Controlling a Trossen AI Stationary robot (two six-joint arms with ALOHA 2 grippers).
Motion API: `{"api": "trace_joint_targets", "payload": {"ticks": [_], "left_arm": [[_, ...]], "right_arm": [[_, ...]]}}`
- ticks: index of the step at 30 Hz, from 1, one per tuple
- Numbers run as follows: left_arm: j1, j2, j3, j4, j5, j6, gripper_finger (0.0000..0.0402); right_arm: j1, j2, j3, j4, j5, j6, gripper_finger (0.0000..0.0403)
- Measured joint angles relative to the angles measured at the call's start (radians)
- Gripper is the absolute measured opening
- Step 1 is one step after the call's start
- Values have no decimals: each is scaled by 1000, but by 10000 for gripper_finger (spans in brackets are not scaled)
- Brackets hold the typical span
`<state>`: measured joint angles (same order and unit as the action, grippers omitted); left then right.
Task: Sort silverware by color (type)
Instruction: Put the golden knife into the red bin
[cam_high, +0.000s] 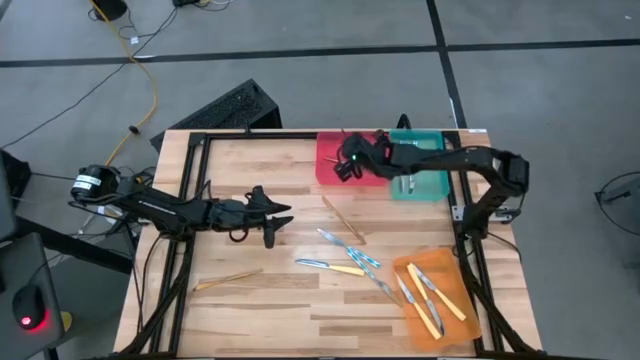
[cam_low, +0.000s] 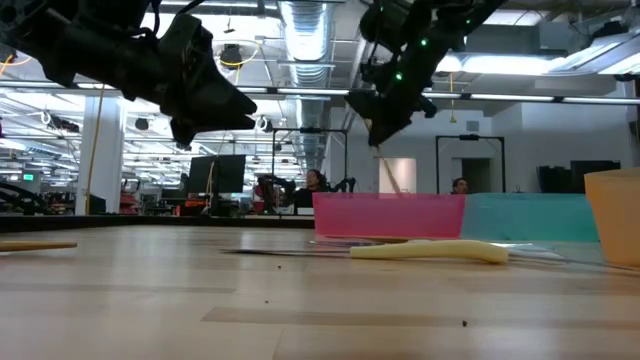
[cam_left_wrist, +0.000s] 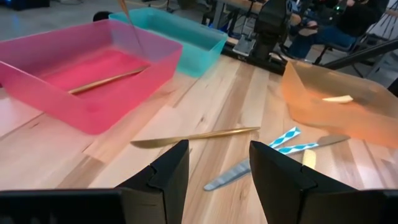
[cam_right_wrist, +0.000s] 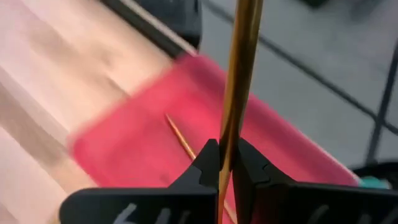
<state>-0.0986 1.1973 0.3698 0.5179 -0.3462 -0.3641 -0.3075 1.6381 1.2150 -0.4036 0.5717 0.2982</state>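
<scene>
My right gripper (cam_high: 347, 166) hovers over the red tray (cam_high: 330, 172), shut on a thin gold-coloured utensil (cam_right_wrist: 239, 74). One more gold-coloured utensil (cam_left_wrist: 109, 79) lies flat on the red tray's floor. My left gripper (cam_left_wrist: 214, 171) stands open above the table's left middle, holding nothing. Ahead of it a gold-coloured metal knife (cam_left_wrist: 199, 135) lies flat on the table, and beyond that lie light-blue-handled pieces (cam_left_wrist: 286, 142). A yellow-handled knife (cam_high: 338, 268) also lies on the boards, and another gold-coloured piece (cam_high: 228, 280) lies near the front left. My right gripper pinches the gold-coloured utensil's shaft (cam_right_wrist: 227, 146) between its two fingers. The fingers slant down from the table's right, and the utensil runs on past their tips. It hangs steeply, its lower end (cam_left_wrist: 142, 50) pointing down inside the red tray. Whether that end touches the tray, I cannot tell.
A teal tray (cam_high: 440, 188) stands right of the red one at the far edge. An orange tray (cam_high: 452, 272) at the front right holds yellow-handled knives (cam_high: 432, 300). Bare boards lie at the front left and centre.
</scene>
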Motion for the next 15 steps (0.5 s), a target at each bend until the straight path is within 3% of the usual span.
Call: {"api": "trace_joint_targets", "payload": {"ticks": [7,11,15], "left_arm": [[0,0,0,-12,-6,0,151],[0,0,0,-13,-9,-6,151],[0,0,0,-15,-9,-16,151]], "right_arm": [[-102,36,111,-171,-70,-7,24],[-127,125,212,-302,-115,-6,24],[-120,260,344,-452,-91,-60,24]]}}
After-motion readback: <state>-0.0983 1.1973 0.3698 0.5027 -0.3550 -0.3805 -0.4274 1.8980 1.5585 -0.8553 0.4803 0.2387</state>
